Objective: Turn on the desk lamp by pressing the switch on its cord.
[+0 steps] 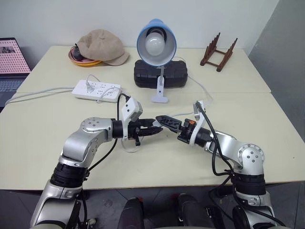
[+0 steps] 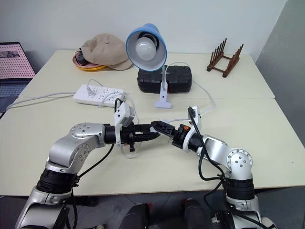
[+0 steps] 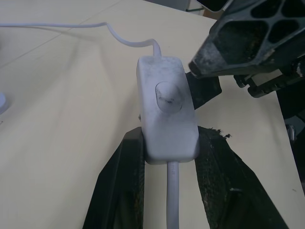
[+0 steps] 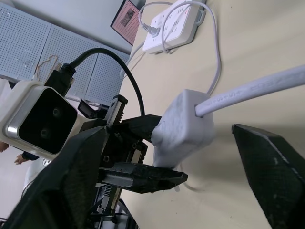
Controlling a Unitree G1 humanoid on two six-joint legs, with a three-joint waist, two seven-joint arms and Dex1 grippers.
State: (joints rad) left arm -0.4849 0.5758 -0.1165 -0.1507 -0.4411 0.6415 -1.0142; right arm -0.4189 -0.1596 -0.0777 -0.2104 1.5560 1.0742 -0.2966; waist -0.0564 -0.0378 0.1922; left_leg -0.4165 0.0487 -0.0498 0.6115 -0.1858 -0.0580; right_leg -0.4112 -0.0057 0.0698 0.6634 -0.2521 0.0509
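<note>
— What does your left tool (image 1: 151, 129) have?
— It's clamped on the switch (image 3: 166, 113) above the bench (image 1: 57, 143), mid-front; its fingers (image 3: 121, 186) hide the switch's lower sides.
— And the cord (image 3: 125, 40)?
— You see it leave the switch, then cut off.
— Your right tool (image 1: 163, 121)?
— Spread apart, tips just beside the switch. The desk lamp (image 1: 156, 43) stands behind, unlit.
</note>
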